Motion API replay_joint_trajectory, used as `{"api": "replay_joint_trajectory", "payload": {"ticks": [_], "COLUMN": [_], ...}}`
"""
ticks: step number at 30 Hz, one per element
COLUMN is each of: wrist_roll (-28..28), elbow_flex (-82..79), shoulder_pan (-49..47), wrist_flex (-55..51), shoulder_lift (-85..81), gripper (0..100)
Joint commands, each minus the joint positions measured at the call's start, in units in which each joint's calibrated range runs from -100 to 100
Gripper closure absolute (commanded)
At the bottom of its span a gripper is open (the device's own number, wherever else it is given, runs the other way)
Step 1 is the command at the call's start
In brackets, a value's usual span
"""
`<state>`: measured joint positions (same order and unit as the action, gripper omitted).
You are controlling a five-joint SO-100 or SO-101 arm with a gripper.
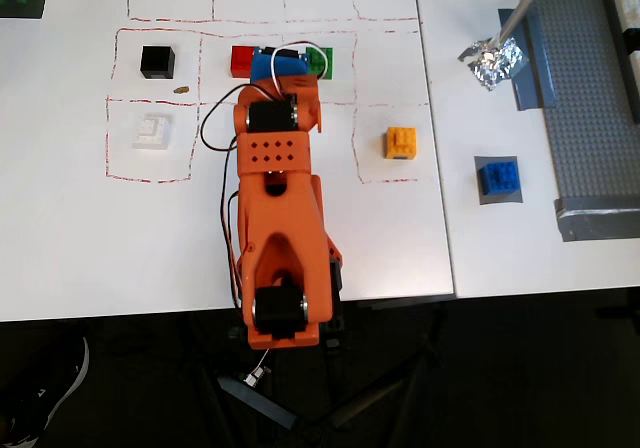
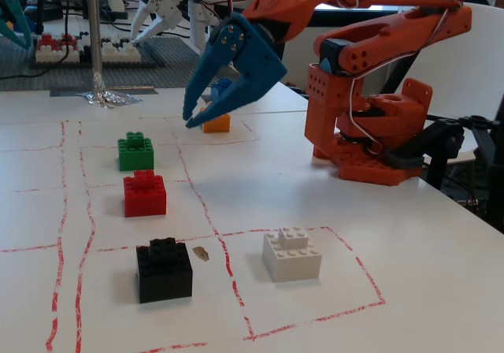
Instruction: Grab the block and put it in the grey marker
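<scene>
On the white table, in the overhead view, the small blue stud-topped block (image 1: 498,178) sits on the dark grey square marker (image 1: 483,194), well to the right of the blue gripper (image 2: 199,113), whose empty jaws hang shut near the green block (image 2: 135,150).

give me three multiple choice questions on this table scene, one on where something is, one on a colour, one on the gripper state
1. Where does the blue block sit?
A. on the grey marker
B. inside a red-lined square
C. in the gripper

2. What colour is the block between the black block and the green block in the fixed view?
A. white
B. red
C. yellow

3. How is the gripper?
A. shut on a block
B. shut and empty
C. out of view

Answers:
1 A, the overhead view shows it on the dark patch.
2 B, the red block sits between them.
3 B, the jaws are shut with nothing between them.
</scene>
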<state>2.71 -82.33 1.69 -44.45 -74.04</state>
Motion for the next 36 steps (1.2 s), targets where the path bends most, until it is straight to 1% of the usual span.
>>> {"api": "replay_joint_trajectory", "payload": {"ticks": [1, 6, 12, 17, 24, 36], "wrist_roll": [0.5, -1.6, -1.7, -1.7, -1.1, -0.5], "elbow_flex": [-2.6, -12.5, -17.3, -17.4, -17.4, -17.4], "shoulder_pan": [-2.1, -2.7, -1.9, -3.5, -2.3, -2.3], "wrist_flex": [3.4, 4.7, 4.7, 0.2, -6.5, -6.7], "shoulder_lift": [-3.1, -10.5, -15.6, -19.6, -25.4, -25.5], "gripper": [100, 100, 100, 100, 100, 100]}}
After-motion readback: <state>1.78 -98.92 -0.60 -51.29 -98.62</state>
